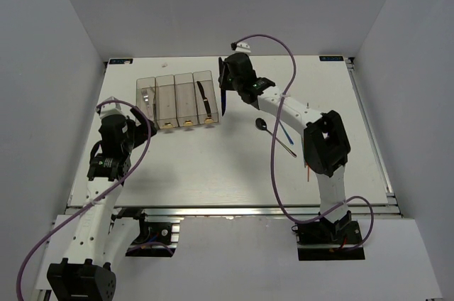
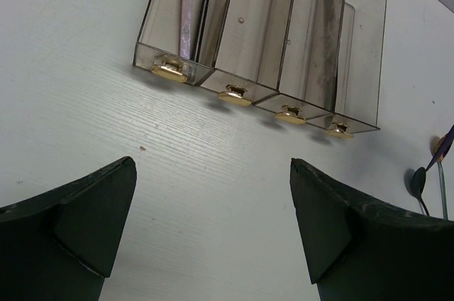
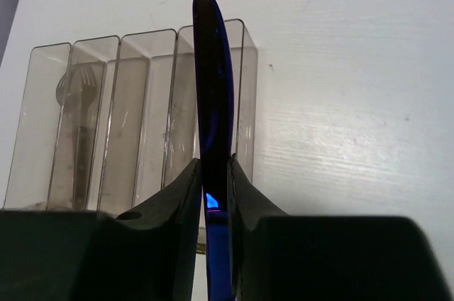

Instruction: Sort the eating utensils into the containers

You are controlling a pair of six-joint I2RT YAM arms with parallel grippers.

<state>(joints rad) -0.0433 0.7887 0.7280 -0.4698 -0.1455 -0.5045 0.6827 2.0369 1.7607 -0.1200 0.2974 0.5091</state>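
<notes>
The four joined clear containers (image 1: 176, 99) stand at the back left of the table, gold tabs toward me. A silver fork (image 1: 145, 95) lies in the leftmost bin and a black knife (image 1: 202, 95) in the rightmost. My right gripper (image 1: 225, 94) is shut on the blue knife (image 3: 212, 81), held upright just over the right edge of the bins (image 3: 135, 116). The fork also shows in the right wrist view (image 3: 80, 109). My left gripper (image 2: 213, 166) is open and empty, above bare table in front of the gold tabs (image 2: 234, 94). A dark spoon (image 1: 262, 124) lies to the right of the bins.
A thin blue stick (image 1: 286, 134) lies beside the dark spoon's handle, and an orange chopstick (image 1: 307, 173) lies near the right arm's elbow. The dark spoon also shows at the right edge of the left wrist view (image 2: 418, 180). White walls close in the table at left, back and right.
</notes>
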